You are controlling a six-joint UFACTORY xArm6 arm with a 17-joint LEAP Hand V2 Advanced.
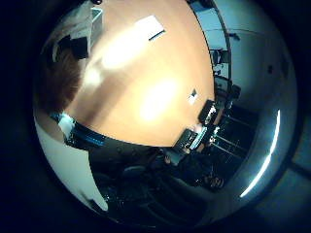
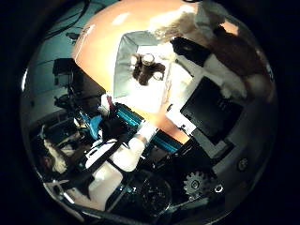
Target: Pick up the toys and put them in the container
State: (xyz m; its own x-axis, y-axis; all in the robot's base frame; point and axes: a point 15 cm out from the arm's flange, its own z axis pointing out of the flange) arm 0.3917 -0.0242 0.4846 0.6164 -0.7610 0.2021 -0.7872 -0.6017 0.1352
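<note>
Partway through, by the look of things. Already resting inside the white container (image 2: 124,56): one dark brown toy (image 2: 147,68) with pale tips, lying on the container's floor, out from the thumb side of the palm and a short way off. Clutched in the hand (image 2: 211,110): one furry brown and white plush toy (image 2: 234,47), pressed close against the palm and, as far as can be made out, wrapped by curled white and black fingers. Not yet over the container, so probably in the carrying step, with release into the container left to do. Counted: one container, two toys in all, one inside and one in the grasp. No further toys spotted on the bare stretch of orange table (image 1: 146,87) beyond the little finger side of the palm, though cannot vouch for parts hidden behind the hand. Also on that stretch, well away from the palm: one white sheet (image 1: 150,26) and one small dark and white item (image 1: 193,96), too tiny to identify.
</note>
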